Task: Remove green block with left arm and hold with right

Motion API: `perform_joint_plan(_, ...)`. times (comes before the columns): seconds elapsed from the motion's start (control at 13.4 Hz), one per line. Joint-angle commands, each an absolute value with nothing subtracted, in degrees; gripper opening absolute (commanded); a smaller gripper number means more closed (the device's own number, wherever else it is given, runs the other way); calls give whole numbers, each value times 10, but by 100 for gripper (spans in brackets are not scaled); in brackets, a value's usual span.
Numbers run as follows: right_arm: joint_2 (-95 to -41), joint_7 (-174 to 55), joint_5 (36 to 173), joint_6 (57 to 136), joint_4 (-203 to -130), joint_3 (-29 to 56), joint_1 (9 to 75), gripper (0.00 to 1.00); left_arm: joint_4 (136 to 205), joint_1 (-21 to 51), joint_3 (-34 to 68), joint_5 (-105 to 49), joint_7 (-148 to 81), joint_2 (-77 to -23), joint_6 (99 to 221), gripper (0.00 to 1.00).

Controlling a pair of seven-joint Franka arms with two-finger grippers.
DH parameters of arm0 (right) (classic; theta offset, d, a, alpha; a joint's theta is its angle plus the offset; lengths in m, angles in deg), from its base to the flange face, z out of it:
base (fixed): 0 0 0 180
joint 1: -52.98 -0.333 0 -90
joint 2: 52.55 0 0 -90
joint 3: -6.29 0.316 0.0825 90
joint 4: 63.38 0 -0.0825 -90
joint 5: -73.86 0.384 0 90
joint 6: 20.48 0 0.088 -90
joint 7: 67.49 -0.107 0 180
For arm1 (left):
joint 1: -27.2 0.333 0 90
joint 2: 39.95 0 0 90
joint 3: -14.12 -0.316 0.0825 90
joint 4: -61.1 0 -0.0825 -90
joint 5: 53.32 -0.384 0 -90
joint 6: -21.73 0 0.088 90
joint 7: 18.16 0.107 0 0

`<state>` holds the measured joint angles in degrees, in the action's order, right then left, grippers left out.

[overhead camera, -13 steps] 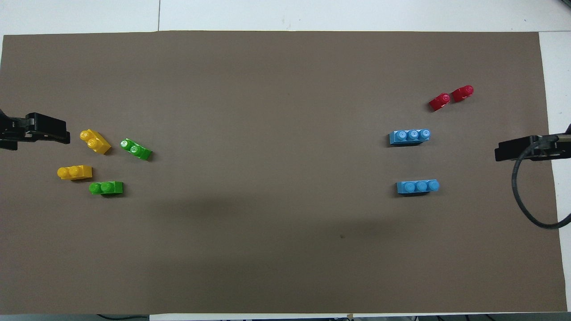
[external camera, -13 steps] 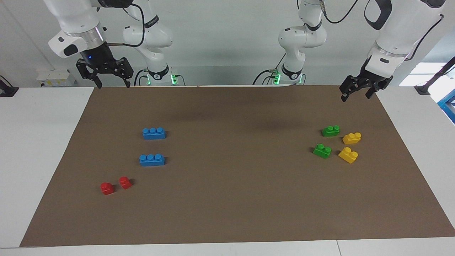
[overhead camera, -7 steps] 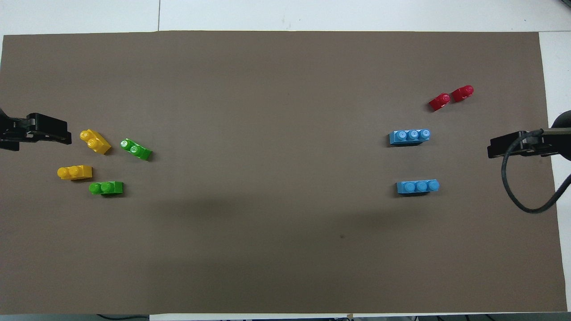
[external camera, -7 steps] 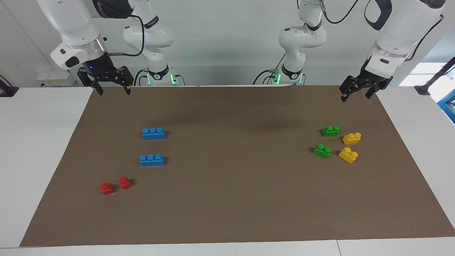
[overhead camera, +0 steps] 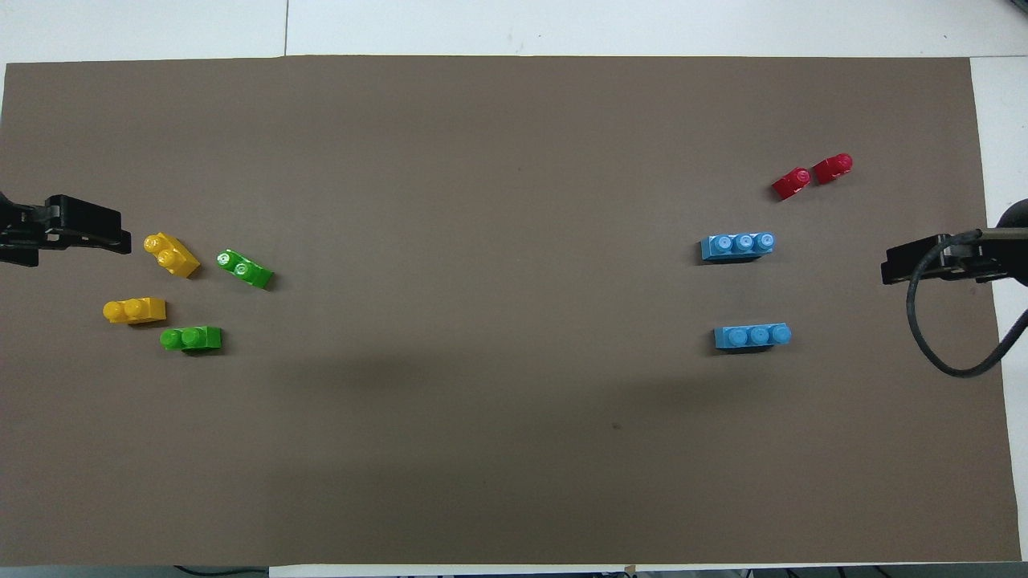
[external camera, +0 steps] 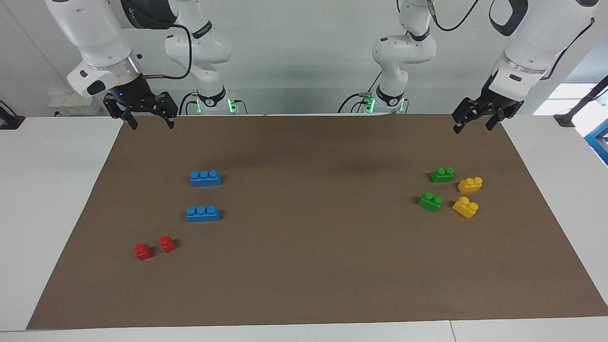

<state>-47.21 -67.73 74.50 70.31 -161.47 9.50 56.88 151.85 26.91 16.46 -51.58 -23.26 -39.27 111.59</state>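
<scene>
Two green blocks lie on the brown mat toward the left arm's end: one [external camera: 441,175] [overhead camera: 191,339] nearer to the robots, the other [external camera: 430,201] [overhead camera: 245,269] farther out. My left gripper [external camera: 472,127] hangs open and empty in the air over the middle of the mat's left-arm end, apart from both green blocks. My right gripper [external camera: 152,124] hangs open and empty over the middle of the mat's edge at the right arm's end.
Two yellow bricks [external camera: 470,184] [external camera: 465,207] sit just beside the green ones, closer to the mat's end. Two blue bricks [external camera: 205,178] [external camera: 203,213] and two small red bricks [external camera: 143,251] [external camera: 166,243] lie toward the right arm's end.
The right gripper has sunk a little and drifted in over the mat's edge. The left gripper has shifted only slightly. No brick has moved.
</scene>
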Motion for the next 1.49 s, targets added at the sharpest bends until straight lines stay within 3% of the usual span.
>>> perform_joint_plan(0.0, -470, -661, 733, 706, -1618, 98, 575, 98, 1497, 276, 166, -510, -223, -404, 1099, 100)
perform_joint_plan(1.41, -468, -645, 716, 701, -1622, 99, 573, 98, 1499, 275, 166, -528, -203, -403, 1099, 100)
